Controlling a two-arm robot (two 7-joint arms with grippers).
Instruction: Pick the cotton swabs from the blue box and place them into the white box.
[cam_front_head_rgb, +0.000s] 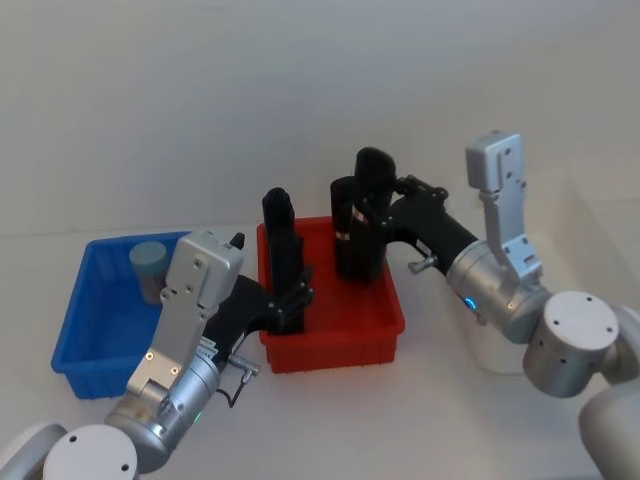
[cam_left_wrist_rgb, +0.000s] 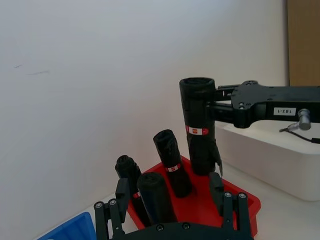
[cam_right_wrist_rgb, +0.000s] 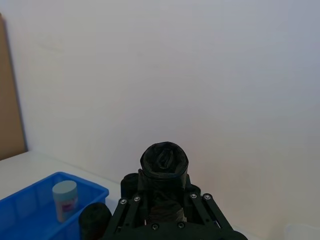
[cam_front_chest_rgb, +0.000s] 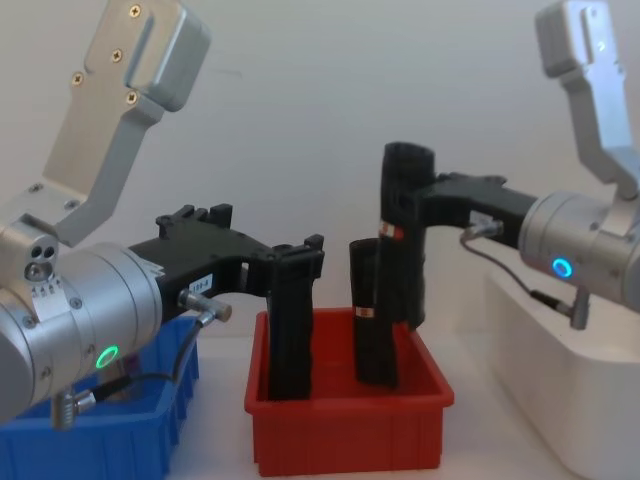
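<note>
One jar of cotton swabs (cam_front_head_rgb: 150, 265) with a pale blue top stands in the far corner of the blue box (cam_front_head_rgb: 80, 330), also seen in the right wrist view as the jar (cam_right_wrist_rgb: 65, 199) in the blue box (cam_right_wrist_rgb: 25, 212). The white box (cam_front_chest_rgb: 560, 380) sits at the right, partly behind my right arm. My right gripper (cam_front_head_rgb: 372, 215) is shut on a tall black roll (cam_front_chest_rgb: 402, 240), held upright over the red bin (cam_front_head_rgb: 335, 335). My left gripper (cam_left_wrist_rgb: 167, 192) is open over the red bin's left side, with a black roll (cam_left_wrist_rgb: 156, 197) between its fingers.
The red bin (cam_front_chest_rgb: 350, 430) stands between the blue box and the white box and holds several upright black rolls (cam_left_wrist_rgb: 172, 160). A plain white wall lies close behind the table. Bare tabletop shows in front of the bins.
</note>
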